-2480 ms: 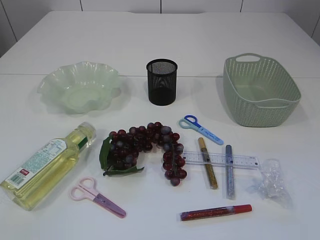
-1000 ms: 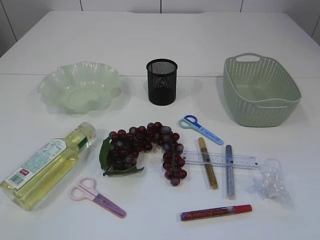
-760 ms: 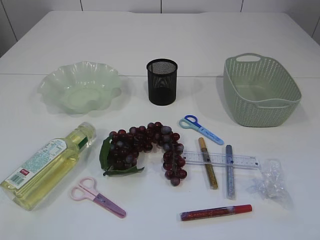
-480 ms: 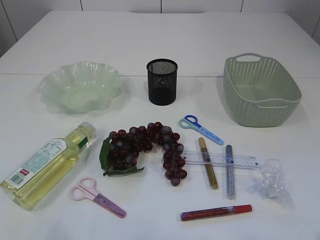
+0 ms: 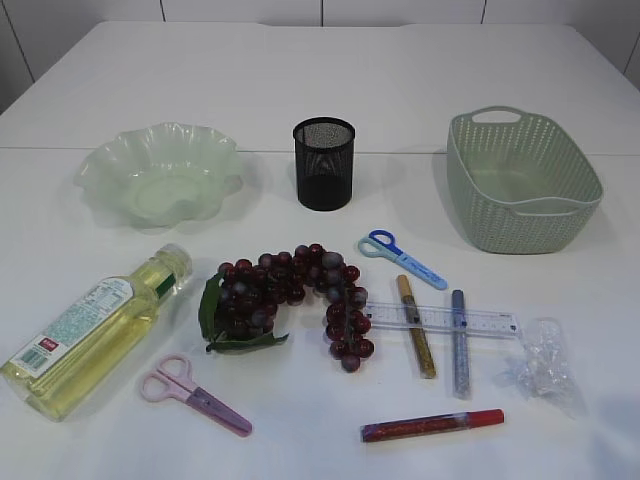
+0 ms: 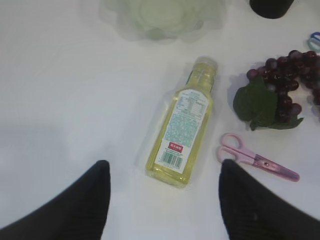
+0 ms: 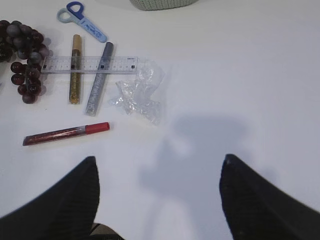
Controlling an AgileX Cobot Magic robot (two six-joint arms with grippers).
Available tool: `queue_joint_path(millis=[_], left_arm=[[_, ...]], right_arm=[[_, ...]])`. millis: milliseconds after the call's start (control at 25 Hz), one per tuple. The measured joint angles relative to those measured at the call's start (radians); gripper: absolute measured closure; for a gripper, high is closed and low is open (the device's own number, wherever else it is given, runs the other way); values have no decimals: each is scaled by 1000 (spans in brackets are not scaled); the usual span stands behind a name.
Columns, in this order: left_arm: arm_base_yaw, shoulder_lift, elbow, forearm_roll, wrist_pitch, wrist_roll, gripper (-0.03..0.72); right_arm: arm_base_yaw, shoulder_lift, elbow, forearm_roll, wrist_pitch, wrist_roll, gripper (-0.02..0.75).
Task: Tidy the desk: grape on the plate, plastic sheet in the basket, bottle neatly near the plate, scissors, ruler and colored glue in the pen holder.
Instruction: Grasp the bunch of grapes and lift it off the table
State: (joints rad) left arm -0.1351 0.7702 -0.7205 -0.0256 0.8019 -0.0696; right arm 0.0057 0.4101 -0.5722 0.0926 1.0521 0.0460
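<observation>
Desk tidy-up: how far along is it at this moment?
Nothing looks done. The plate, pen holder and basket are empty. Nothing is in hand: the left gripper and right gripper are open above the table. Left to do: grapes, bottle lying on its side, plastic sheet, pink scissors, blue scissors, ruler and three glue pens.

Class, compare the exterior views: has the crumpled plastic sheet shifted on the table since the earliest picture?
No. The plastic sheet lies in the same spot just past the right end of the ruler, as it did in the earliest picture.
</observation>
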Motion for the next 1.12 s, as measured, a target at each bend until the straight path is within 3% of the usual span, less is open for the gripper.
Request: queue_joint_path(millis=[240, 440, 600, 960, 1120], left_arm=[[0, 325, -179, -29, -34, 110, 201], [0, 556, -354, -169, -14, 309, 201], [-21, 716, -495, -215, 5, 385, 201], [-249, 1038, -781, -140, 89, 453, 201], [-303, 1144, -852, -132, 104, 455, 199]], right_arm=[[0, 144, -97, -27, 2, 6, 155], [0, 272, -166, -69, 31, 6, 155], [0, 360, -198, -72, 58, 8, 155], [0, 437, -203, -76, 87, 8, 155], [0, 459, -203, -76, 78, 8, 155]])
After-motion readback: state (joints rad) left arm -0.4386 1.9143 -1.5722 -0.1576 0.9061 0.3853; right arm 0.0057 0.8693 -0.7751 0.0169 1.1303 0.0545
